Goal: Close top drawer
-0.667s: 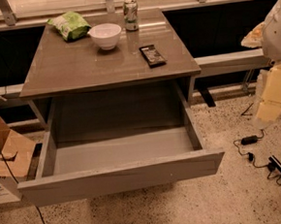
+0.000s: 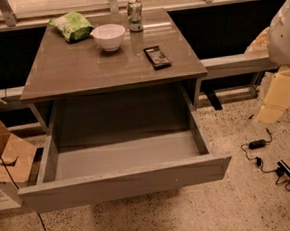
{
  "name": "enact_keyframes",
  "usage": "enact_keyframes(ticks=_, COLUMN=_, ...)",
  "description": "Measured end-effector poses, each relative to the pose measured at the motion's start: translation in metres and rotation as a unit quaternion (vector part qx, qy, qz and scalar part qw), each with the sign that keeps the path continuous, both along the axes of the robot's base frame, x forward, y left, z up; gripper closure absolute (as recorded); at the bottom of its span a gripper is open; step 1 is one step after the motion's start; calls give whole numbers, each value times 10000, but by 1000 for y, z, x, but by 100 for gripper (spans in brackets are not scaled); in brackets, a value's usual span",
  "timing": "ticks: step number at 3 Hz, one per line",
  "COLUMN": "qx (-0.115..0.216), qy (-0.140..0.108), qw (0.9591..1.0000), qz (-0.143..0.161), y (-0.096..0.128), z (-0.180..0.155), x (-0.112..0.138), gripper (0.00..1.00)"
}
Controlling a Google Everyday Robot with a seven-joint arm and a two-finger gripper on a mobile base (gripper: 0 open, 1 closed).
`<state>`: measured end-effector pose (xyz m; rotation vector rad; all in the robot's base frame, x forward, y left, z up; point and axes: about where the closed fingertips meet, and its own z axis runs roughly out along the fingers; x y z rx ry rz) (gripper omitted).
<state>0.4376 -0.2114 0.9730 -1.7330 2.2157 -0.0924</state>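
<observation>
The top drawer (image 2: 125, 185) is pulled far out of the grey cabinet, and its flat, handle-less front faces me near the floor. The inside of the drawer (image 2: 128, 154) is bare. My gripper (image 2: 279, 97) shows as a cream-coloured part under the white arm (image 2: 285, 36) at the right edge. It hangs to the right of the drawer's right front corner, apart from it and touching nothing.
On the cabinet top (image 2: 81, 67) lie a green bag (image 2: 72, 26), a white bowl (image 2: 109, 36), a can (image 2: 135, 15) and a dark flat packet (image 2: 157, 56). Cardboard boxes (image 2: 5, 158) stand at the left. A cable and adapter (image 2: 258, 144) lie on the floor at the right.
</observation>
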Motion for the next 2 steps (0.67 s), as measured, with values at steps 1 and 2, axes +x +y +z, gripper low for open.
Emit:
enact_keyframes(ticks=1, qx=137, qy=57, qw=9996, qz=240, y=23, z=-26, x=-6, gripper=42)
enact_keyframes(ticks=2, qx=555, qy=366, qw=9964, qz=518, y=56, z=-82, x=-15, gripper=65)
